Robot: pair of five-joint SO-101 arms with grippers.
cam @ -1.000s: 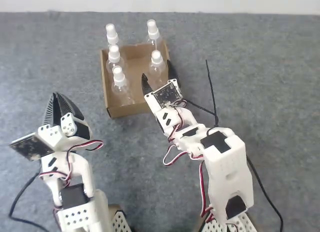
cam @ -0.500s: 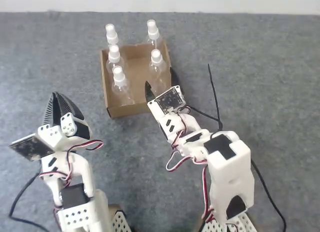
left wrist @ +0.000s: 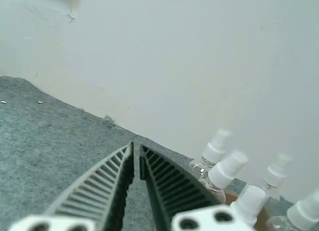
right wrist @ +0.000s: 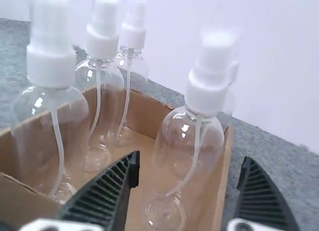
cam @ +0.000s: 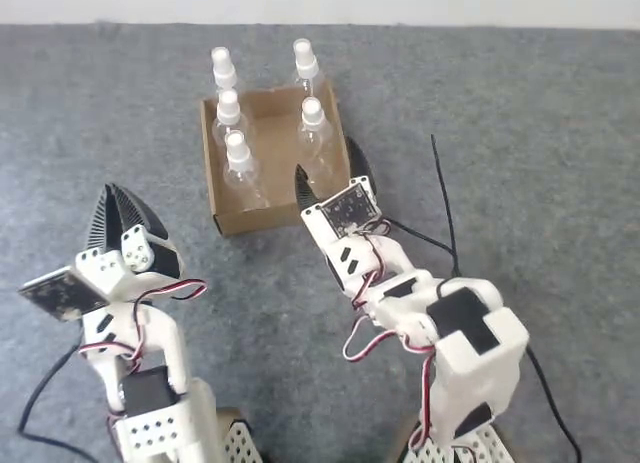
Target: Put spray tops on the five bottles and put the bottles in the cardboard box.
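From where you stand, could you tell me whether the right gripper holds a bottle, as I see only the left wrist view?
Observer: No, the right gripper is open and empty, one jaw over the cardboard box, the other outside its right wall.
Operator: Thank you. Where is my left gripper relative to the box?
Observer: The left gripper is apart from it, to its left and nearer the arm bases.
Operator: Are all five bottles inside?
Observer: Clearly inside are three bottles. For the rear left bottle and rear right bottle I cannot tell: inside or just behind the far wall.
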